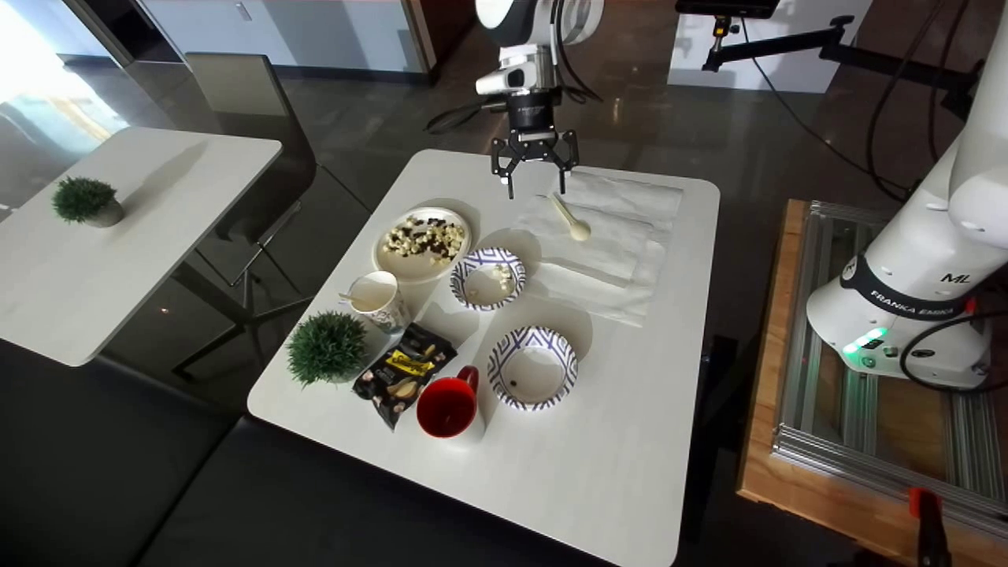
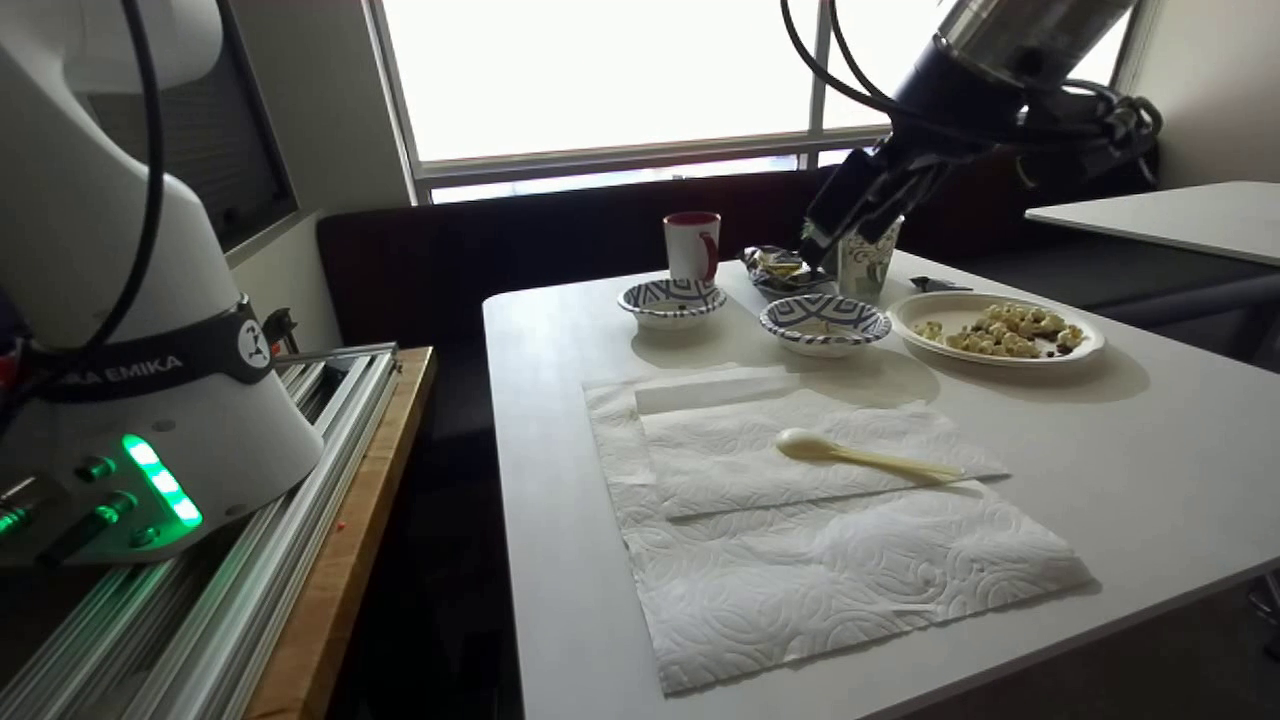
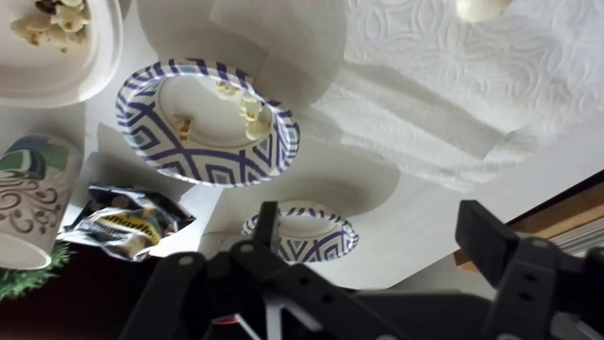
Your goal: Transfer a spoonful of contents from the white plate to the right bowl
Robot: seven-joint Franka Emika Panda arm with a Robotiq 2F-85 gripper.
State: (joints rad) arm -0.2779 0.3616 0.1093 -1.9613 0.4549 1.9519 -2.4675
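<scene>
Where layers of paper towel (image 2: 830, 575) cover part of the table (image 1: 602, 472), I find the spoon (image 2: 862, 457) lying on the top layer, well apart from the plate (image 1: 398, 264). Its long axis runs oblique to the table's edges. In an exterior view its handle (image 1: 561, 207) slants to the upper left; in an exterior view its scoop (image 2: 800, 444) sits at the left, the handle running rightward and dipping slightly. In both exterior views the scoop is the end nearer the arm's base (image 2: 235, 440), and the handle points away from it. I cannot tell whether the scoop's hollow faces up or down. My gripper (image 1: 537, 192) hangs above the table, clear of the spoon, its fingers (image 3: 481, 238) spread wide. The plate holds popcorn (image 2: 1005, 335) mixed with dark bits (image 3: 46, 6). Just beside it, a patterned bowl (image 1: 479, 282) contains a few popcorn pieces (image 3: 251, 108); a second patterned bowl (image 1: 535, 374), farther from the plate, contains one dark speck (image 1: 513, 383). I also record the mug (image 1: 447, 408), upright, red inside; the snack bag (image 1: 405, 372), lying between the mug and the potted plant (image 1: 329, 346); and the paper cup (image 1: 391, 315), upright, near the plate.
</scene>
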